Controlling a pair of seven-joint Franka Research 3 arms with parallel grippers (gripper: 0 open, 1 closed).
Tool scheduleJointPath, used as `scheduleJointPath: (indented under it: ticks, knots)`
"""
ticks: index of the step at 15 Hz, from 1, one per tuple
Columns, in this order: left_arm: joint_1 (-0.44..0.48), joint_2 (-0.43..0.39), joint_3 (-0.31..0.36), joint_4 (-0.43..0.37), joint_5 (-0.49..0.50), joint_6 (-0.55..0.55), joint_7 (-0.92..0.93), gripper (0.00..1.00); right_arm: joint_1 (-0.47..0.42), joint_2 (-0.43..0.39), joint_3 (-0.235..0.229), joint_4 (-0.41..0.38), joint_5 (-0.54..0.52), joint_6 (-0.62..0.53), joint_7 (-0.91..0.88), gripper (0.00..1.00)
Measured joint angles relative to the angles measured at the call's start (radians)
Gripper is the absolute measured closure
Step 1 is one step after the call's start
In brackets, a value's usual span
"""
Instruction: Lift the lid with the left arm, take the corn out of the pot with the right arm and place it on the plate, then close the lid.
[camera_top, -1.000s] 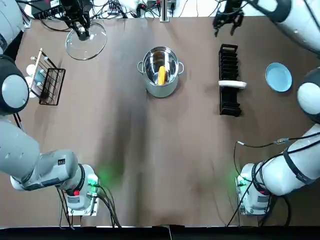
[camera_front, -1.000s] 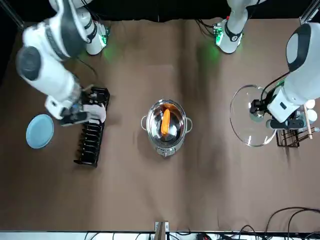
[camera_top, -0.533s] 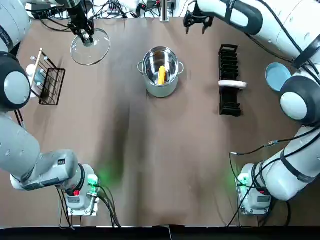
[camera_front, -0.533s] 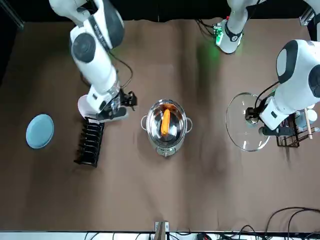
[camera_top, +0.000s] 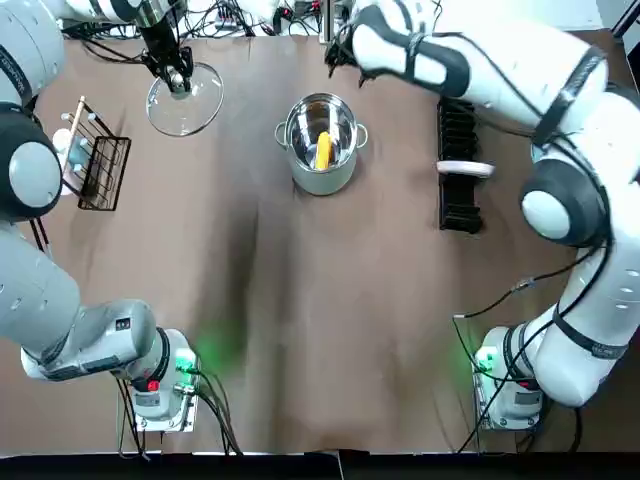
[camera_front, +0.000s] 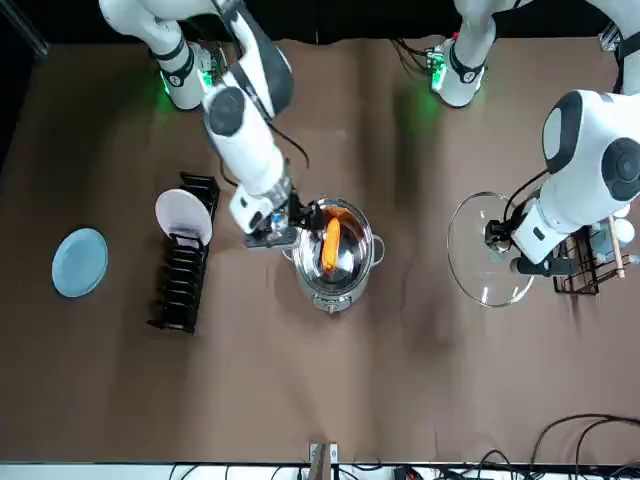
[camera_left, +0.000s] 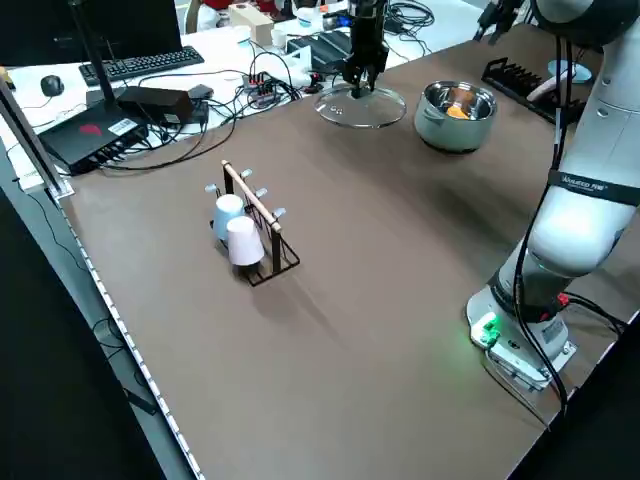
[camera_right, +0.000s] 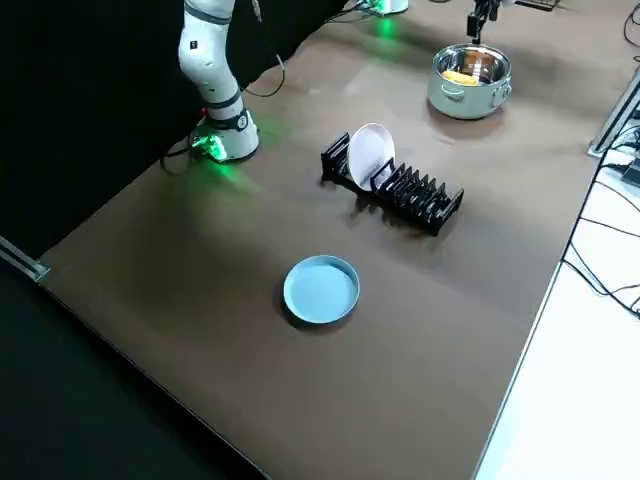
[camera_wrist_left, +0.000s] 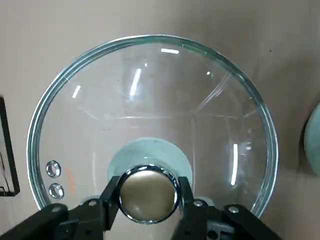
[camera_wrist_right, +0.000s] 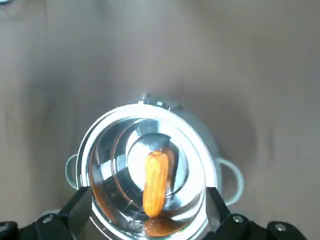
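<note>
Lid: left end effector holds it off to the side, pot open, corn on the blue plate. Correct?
No. Right wrist view shows the corn in the pot, not on the blue plate, with the open right end effector above it. The left end effector holds the lid aside, pot open.

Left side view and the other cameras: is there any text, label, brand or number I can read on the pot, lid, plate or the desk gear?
No readable text in any view.
Round steel pot, clear glass lid, light blue round plate: no markings visible.
Black box past the table's edge: a red sticker, too small to read.
Black keyboard: key legends too small to read.
</note>
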Motion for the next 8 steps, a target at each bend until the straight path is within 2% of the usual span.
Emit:
scheduleJointPath:
  ticks: [3,6,8]
  knots:
    - [0.000,0.000,0.000,-0.006,0.000,0.024,0.000,0.49,0.049,0.070,-0.001,0.031,-0.001,0.001,0.114,0.03]
    - [0.001,0.000,0.000,-0.015,0.000,0.031,0.000,0.49,0.086,0.097,-0.002,0.048,-0.003,0.001,0.175,0.07]
    - [0.000,0.000,0.000,-0.030,0.000,0.037,0.000,0.49,0.101,0.109,-0.004,0.050,-0.011,0.001,0.204,0.15]
